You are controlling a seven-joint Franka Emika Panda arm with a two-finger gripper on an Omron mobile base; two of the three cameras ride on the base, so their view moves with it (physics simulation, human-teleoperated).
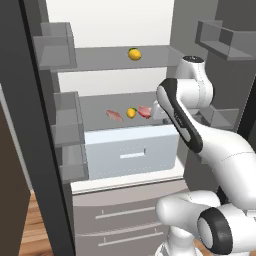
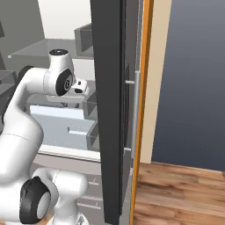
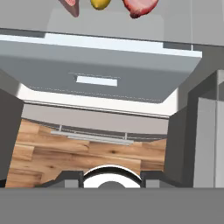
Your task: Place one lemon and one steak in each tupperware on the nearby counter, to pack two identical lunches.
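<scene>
From the left base view, my arm reaches into an open fridge. One lemon sits alone on the upper shelf. On the shelf below, a second lemon lies between two steaks: the long steak to its left and the rounder steak just beside it on the right. My hand is at the right end of that lower shelf, close to the rounder steak, but my own forearm hides my claw, so I cannot tell whether it is open or closed. Under the shelf is a pale drawer with a slot handle.

From the right base view, the dark fridge door stands edge-on and leaves much of the inside in view. My wrist shows left of it, above the pale drawer. Wooden floor lies to the right.

From the hand view, the lemon, the long steak and the rounder steak line the top edge, cut off by the frame. The drawer spreads below them, with floor planks further down.
</scene>
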